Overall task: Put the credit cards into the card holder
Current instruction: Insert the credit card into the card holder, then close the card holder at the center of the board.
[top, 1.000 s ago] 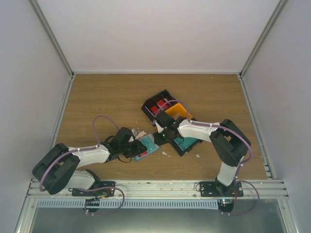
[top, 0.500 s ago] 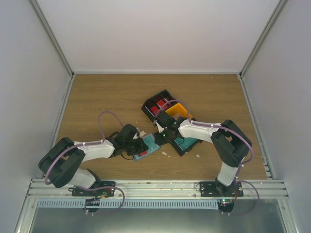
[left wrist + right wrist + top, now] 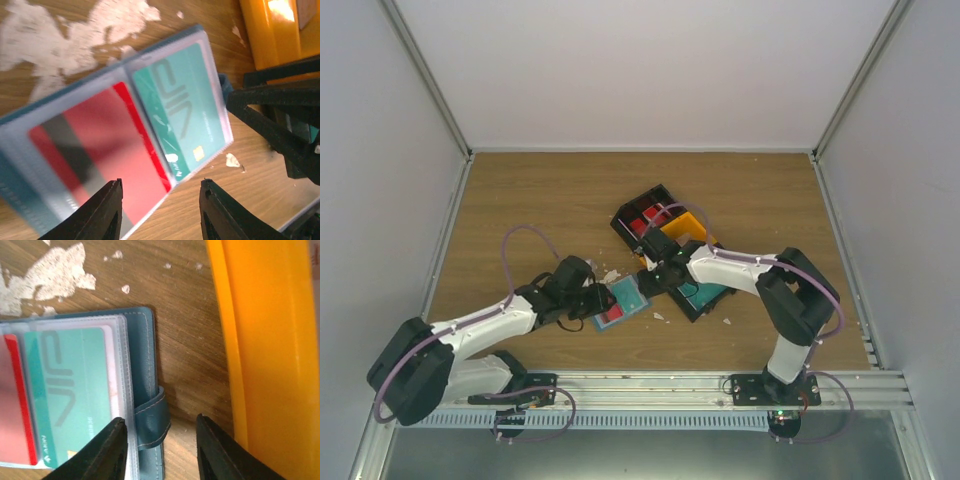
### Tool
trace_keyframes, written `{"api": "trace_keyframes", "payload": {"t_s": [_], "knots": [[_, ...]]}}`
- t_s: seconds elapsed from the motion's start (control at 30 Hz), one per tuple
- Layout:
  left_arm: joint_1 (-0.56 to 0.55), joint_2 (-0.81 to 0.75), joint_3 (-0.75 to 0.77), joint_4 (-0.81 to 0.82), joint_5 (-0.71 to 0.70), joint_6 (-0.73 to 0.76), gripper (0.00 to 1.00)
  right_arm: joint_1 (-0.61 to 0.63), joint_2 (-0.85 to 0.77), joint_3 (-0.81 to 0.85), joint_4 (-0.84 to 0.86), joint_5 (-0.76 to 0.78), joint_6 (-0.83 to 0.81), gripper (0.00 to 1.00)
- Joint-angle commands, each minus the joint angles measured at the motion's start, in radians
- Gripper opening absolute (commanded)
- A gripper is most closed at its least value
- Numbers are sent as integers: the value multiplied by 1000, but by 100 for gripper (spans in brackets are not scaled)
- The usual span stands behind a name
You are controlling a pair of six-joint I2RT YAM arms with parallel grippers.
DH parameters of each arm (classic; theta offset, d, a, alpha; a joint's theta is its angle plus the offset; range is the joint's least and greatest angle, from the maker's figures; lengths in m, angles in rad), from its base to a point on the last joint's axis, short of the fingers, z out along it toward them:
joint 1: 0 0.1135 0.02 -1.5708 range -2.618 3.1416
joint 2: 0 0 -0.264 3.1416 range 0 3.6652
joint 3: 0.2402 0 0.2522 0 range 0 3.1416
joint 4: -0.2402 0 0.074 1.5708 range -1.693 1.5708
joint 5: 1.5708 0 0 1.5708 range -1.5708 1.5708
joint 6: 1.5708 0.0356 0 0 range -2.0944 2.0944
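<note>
Wood-grain table (image 3: 185,315), scuffed with rough white patches. Matt stitched teal holder (image 3: 148,355). Glossy clear plastic sleeves (image 3: 223,117) over smooth cards (image 3: 180,105). Shiny orange plastic bin (image 3: 270,340).

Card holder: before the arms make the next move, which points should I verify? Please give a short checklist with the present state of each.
1. Card holder lies open on the table: ok.
2. Red card is tucked into the holder: ok.
3. Green card is tucked in beside it: ok.
4. Left end effector is open and holds nothing: ok.
5. Right end effector is open, holds nothing, and is over the strap: ok.
6. More cards are waiting in the black tray: cannot tell.
</note>
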Motion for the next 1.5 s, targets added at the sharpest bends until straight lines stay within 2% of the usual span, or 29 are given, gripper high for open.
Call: {"api": "trace_keyframes", "payload": {"t_s": [0.0,0.1,0.27,0.4,0.67,0.9,1.0,1.13,1.3,1.47], "knots": [[38,-75,-31,-110,-87,-23,47,11,43,29,0,-10,-29,37],[63,-125,-65,-144,-95,-34,48,11,55,34,1,-22,-40,31],[101,-203,-113,-203,-114,-63,48,10,73,34,3,-30,-45,13],[130,-233,-162,-178,-65,-63,48,10,59,33,3,-33,-44,1],[146,-178,-197,-37,74,-40,42,11,-28,85,-49,-29,-40,0],[148,-93,-187,40,119,-15,30,16,-80,109,-52,-151,-53,1],[147,-60,-178,72,122,-6,28,19,-99,102,-36,-203,-52,0],[147,-10,-164,135,114,9,27,23,-113,56,43,-336,-42,0],[147,73,-187,303,148,-9,24,34,-74,-11,177,-455,9,1],[149,88,-174,282,91,6,23,44,-20,-27,260,-502,39,0]]}}
